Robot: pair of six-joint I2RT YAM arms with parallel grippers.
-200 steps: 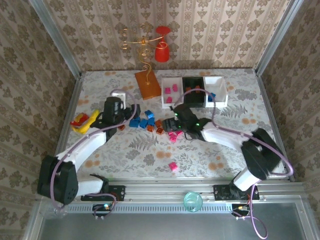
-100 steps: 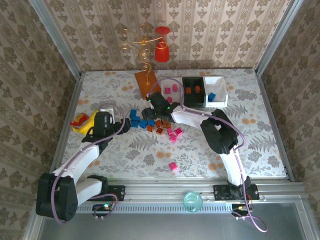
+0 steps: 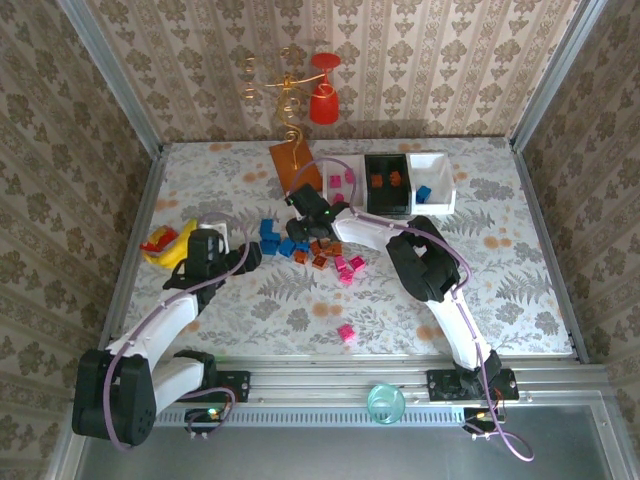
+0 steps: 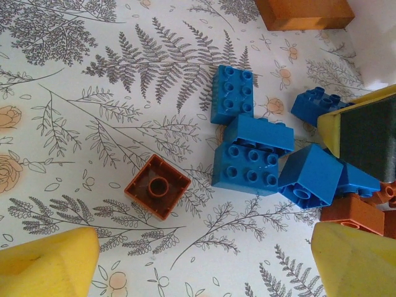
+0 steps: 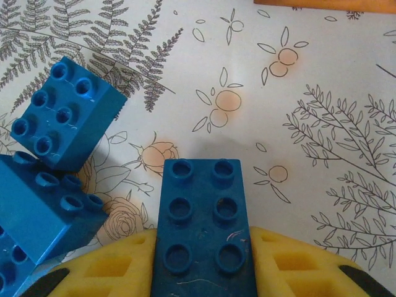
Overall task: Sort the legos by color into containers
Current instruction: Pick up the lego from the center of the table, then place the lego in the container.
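The right pincer is clenched on a long blue lego. Its yellow pads press on both sides of the lego. The lego is low over the flowery worktop, just beside two more blue legos on the left.

The left pincer is spread wide and grips nothing. A small brown lego lies on the worktop between its yellow fingers, a bit ahead of them. A heap of blue legos lies just to the right of the brown one.

From above, both pincers are near the pile of legos in the middle of the worktop. Some pink legos lie on the right side of the pile. One pink lego lies alone, nearer the front edge.

The three bins stand in a row at the back. The white bin on the left has pink legos in it. The black bin in the middle has brown ones. The other white bin has a blue one.
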